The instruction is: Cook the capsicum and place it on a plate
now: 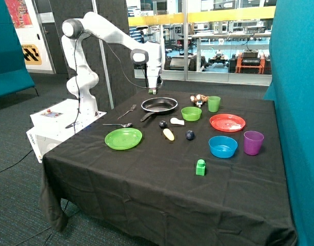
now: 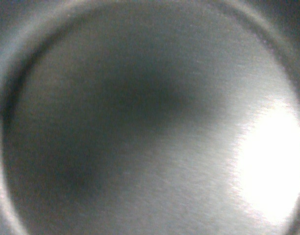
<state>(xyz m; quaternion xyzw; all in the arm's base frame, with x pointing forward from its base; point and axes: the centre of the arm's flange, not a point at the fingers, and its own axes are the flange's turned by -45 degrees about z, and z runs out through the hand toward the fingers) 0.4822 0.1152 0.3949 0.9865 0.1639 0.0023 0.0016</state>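
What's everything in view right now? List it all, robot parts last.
frying pan: 1, black, under gripper
green plate: 1, bright green, near spoon
red-orange plate: 1, red-orange, beside blue bowl
bowls: 2, green beside pan; blue
cups: 2, green, purple, flanking red-orange plate
balls: 2, dark, flanking yellow piece
yellow piece: 1, yellow, between balls
block: 1, green, front edge
fork, spoon: 1 each, silver, beside pan
capsicum: probably 1, green, at gripper tip
gripper: 1, white arm, above pan

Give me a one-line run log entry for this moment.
pincer: above frying pan, green item at tip | pan: looks empty | green plate: empty | cook step: not done
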